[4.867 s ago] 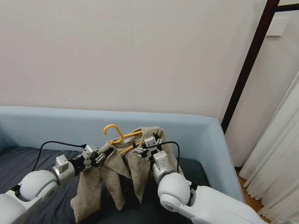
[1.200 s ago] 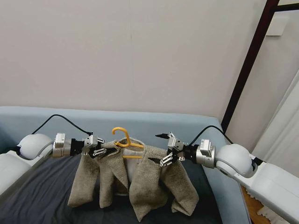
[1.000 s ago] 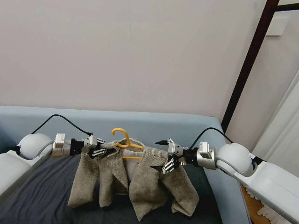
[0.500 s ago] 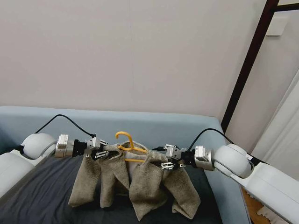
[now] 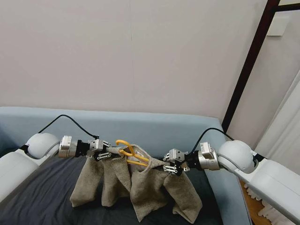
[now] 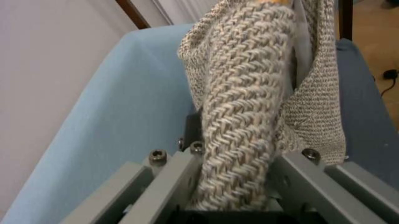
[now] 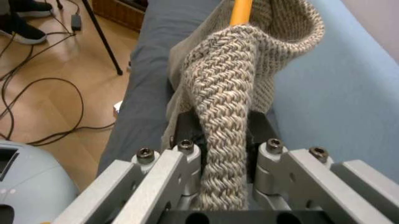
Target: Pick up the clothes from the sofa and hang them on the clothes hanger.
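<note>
Under both your grippers is the sofa (image 5: 28,124), and the knit cardigan (image 5: 146,187) is strung between them, draping toward the seat. It sits on the yellow hanger (image 5: 125,146), so pickup looks done and hanging it up remains. Your left gripper (image 5: 104,153) and right gripper (image 5: 169,166) each clamp tight on a shoulder.

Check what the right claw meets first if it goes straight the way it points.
The knit cardigan that the right claw is shut on, bunched directly ahead, with the orange hanger just beyond. Farther along, roughly in line, the left claw faces it; depth there is unclear.
</note>
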